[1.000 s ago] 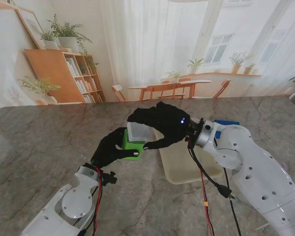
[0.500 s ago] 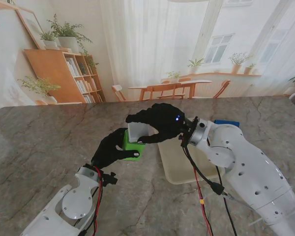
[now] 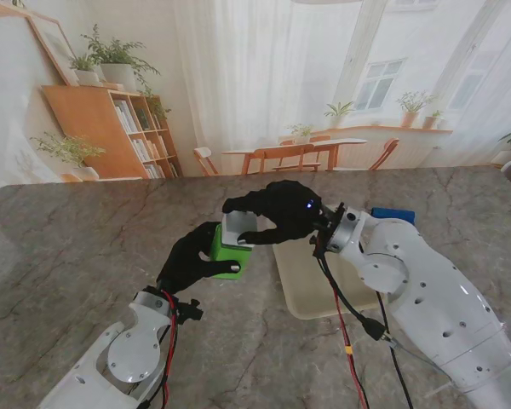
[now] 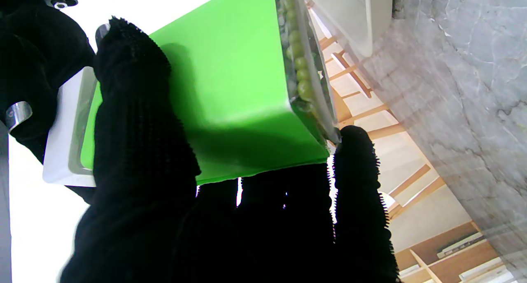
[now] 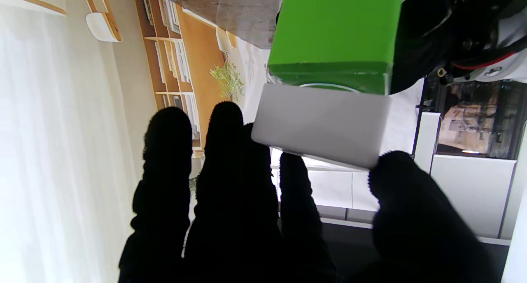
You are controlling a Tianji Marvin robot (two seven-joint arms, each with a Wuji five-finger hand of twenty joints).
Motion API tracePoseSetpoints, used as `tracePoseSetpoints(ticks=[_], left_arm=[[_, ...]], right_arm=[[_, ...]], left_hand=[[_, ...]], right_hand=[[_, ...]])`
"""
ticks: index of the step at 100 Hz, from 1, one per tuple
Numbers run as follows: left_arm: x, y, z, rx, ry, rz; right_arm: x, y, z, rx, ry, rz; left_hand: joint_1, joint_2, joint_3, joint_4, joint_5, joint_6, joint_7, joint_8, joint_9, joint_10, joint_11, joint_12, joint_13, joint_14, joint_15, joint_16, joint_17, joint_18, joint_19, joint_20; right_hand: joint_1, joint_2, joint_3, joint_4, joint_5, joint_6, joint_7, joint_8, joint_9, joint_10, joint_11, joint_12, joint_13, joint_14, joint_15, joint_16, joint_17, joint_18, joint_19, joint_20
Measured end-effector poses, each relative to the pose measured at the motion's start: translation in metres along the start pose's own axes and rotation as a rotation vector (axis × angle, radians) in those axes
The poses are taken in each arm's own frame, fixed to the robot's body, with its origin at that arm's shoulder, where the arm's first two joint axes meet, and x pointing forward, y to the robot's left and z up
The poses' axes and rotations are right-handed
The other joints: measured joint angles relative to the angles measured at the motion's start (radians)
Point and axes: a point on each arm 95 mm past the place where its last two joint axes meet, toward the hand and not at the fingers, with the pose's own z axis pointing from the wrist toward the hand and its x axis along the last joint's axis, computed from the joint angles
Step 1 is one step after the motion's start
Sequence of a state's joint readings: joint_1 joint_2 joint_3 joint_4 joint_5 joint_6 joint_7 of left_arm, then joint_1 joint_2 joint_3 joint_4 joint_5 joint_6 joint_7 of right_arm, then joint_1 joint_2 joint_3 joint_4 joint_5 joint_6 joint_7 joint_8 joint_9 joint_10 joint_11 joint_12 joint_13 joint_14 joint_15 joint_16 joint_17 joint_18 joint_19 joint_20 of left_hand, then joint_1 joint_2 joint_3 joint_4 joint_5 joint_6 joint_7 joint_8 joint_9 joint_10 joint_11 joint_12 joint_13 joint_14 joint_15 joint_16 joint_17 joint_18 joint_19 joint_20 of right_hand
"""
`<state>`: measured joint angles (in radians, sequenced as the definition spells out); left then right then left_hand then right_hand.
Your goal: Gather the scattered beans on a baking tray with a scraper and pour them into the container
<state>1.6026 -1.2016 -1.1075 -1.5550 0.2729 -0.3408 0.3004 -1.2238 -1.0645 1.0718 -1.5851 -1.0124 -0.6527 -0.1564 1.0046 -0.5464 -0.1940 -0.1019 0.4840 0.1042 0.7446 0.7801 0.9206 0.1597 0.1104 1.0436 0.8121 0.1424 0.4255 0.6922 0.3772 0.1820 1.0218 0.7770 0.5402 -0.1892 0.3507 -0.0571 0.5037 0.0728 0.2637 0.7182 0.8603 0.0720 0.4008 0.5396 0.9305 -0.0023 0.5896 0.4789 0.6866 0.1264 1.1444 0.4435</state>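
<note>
Over the gray worktop (image 3: 68, 247), from the stand camera, we hold a green box (image 3: 224, 247) in our left robot hand (image 3: 192, 256). Our right robot hand (image 3: 277, 213) pinches a white box-shaped piece (image 3: 238, 228) at the box's top. A cream tray (image 3: 311, 285) lies just to the right. Left wrist camera: our fingers (image 4: 136, 122) wrap the green box (image 4: 230, 89), with green beans (image 4: 298, 65) along its edge. Right wrist camera: our fingertips (image 5: 395, 172) squeeze the white piece (image 5: 321, 124), touching the box (image 5: 333, 28).
</note>
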Motion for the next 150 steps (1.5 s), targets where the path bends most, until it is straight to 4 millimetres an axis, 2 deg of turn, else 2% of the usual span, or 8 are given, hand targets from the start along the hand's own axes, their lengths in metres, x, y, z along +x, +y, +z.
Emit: tracePoseSetpoints(ticks=[21, 57, 80, 97, 112, 126, 142, 150], left_arm=[[0.0, 0.001, -0.001, 0.006, -0.004, 0.002], [0.002, 0.001, -0.001, 0.005, -0.003, 0.002], [0.004, -0.002, 0.0, 0.015, -0.012, 0.01], [0.003, -0.004, 0.0, 0.019, -0.023, 0.014], [0.004, -0.005, 0.001, 0.022, -0.023, 0.014], [0.005, -0.006, 0.001, 0.024, -0.02, 0.013], [0.005, -0.006, 0.001, 0.024, -0.018, 0.012], [0.005, -0.006, 0.001, 0.024, -0.018, 0.012]], right_arm=[[0.002, -0.005, -0.003, -0.017, -0.025, 0.015], [0.007, -0.007, -0.002, -0.044, -0.081, -0.006], [0.01, -0.004, -0.004, -0.049, -0.111, 0.006], [0.011, 0.001, -0.008, -0.023, -0.146, 0.019], [0.006, 0.009, -0.012, -0.004, -0.162, 0.006], [0.004, 0.016, -0.012, 0.04, -0.061, -0.03], [-0.005, 0.024, -0.005, 0.131, 0.045, -0.062], [-0.009, 0.027, -0.001, 0.119, 0.092, -0.103]], left_hand=[[0.0, 0.0, 0.0, 0.0, 0.005, 0.0, 0.0, -0.003, 0.001, 0.0, 0.0, 0.0, 0.001, 0.0, 0.0, 0.0, 0.0, 0.0, 0.0, 0.0], [0.0, -0.002, 0.0, -0.001, 0.007, -0.012, 0.0, -0.003, 0.001, -0.002, 0.0, 0.0, 0.001, 0.0, -0.002, 0.001, 0.0, 0.0, 0.0, 0.0], [0.001, -0.011, 0.0, -0.001, 0.008, -0.017, 0.0, -0.003, 0.001, -0.007, 0.0, 0.0, 0.001, 0.0, -0.005, 0.0, 0.0, 0.0, 0.0, 0.0], [0.001, -0.011, 0.0, -0.001, 0.008, -0.017, 0.0, -0.003, 0.001, -0.007, 0.0, 0.0, 0.001, 0.0, -0.005, 0.0, 0.0, 0.0, 0.0, 0.0], [0.001, -0.011, 0.0, -0.001, 0.007, -0.017, 0.0, -0.003, 0.001, -0.007, 0.0, 0.0, 0.001, 0.0, -0.005, 0.0, 0.001, 0.0, 0.0, 0.0], [0.001, -0.011, 0.0, -0.001, 0.007, -0.017, 0.0, -0.003, 0.001, -0.007, 0.0, 0.0, 0.001, 0.0, -0.005, 0.0, 0.001, 0.0, 0.0, 0.0], [0.001, -0.011, 0.0, -0.001, 0.007, -0.017, 0.0, -0.003, 0.001, -0.007, 0.0, 0.0, 0.001, 0.0, -0.005, 0.0, 0.001, 0.0, 0.0, 0.0], [0.001, -0.011, 0.0, -0.001, 0.007, -0.017, 0.0, -0.003, 0.001, -0.007, 0.0, 0.0, 0.001, 0.0, -0.005, 0.0, 0.001, 0.0, 0.0, 0.0]], right_hand=[[-0.016, 0.013, -0.017, 0.0, 0.012, 0.01, 0.018, -0.002, 0.042, 0.004, 0.028, 0.005, 0.044, -0.012, 0.069, 0.027, 0.021, 0.002, 0.048, 0.005], [-0.208, -0.012, 0.026, 0.0, 0.055, -0.007, 0.082, 0.0, 0.153, -0.065, 0.456, 0.134, 0.145, -0.048, 0.407, 0.109, 0.107, 0.011, 0.192, 0.024], [-0.332, 0.113, 0.067, 0.002, 0.026, -0.008, 0.05, 0.0, 0.149, -0.111, 0.539, 0.136, 0.095, -0.02, 0.396, 0.11, 0.041, 0.075, 0.201, 0.024], [-0.361, 0.192, 0.031, 0.002, -0.077, 0.004, -0.023, -0.009, -0.04, -0.015, 0.271, 0.15, -0.043, 0.063, 0.305, 0.122, -0.098, 0.145, 0.151, 0.059], [-0.36, 0.16, 0.039, 0.002, -0.217, 0.046, -0.107, -0.01, -0.309, 0.078, -0.15, 0.007, -0.291, 0.155, -0.139, -0.005, -0.359, 0.19, -0.097, 0.061], [-0.359, 0.085, 0.086, 0.002, -0.336, 0.122, -0.199, -0.017, -0.511, 0.137, -0.284, -0.086, -0.485, 0.185, -0.386, -0.125, -0.504, 0.189, -0.274, -0.014], [-0.348, 0.01, 0.124, 0.002, -0.335, 0.198, -0.29, -0.386, -0.642, 0.186, -0.311, -0.144, -0.602, 0.204, -0.443, -0.182, -0.577, 0.174, -0.334, -0.087], [-0.348, -0.019, 0.133, 0.002, -0.334, 0.206, -0.29, -0.465, -0.642, 0.189, -0.311, -0.154, -0.611, 0.209, -0.443, -0.19, -0.579, 0.155, -0.334, -0.098]])
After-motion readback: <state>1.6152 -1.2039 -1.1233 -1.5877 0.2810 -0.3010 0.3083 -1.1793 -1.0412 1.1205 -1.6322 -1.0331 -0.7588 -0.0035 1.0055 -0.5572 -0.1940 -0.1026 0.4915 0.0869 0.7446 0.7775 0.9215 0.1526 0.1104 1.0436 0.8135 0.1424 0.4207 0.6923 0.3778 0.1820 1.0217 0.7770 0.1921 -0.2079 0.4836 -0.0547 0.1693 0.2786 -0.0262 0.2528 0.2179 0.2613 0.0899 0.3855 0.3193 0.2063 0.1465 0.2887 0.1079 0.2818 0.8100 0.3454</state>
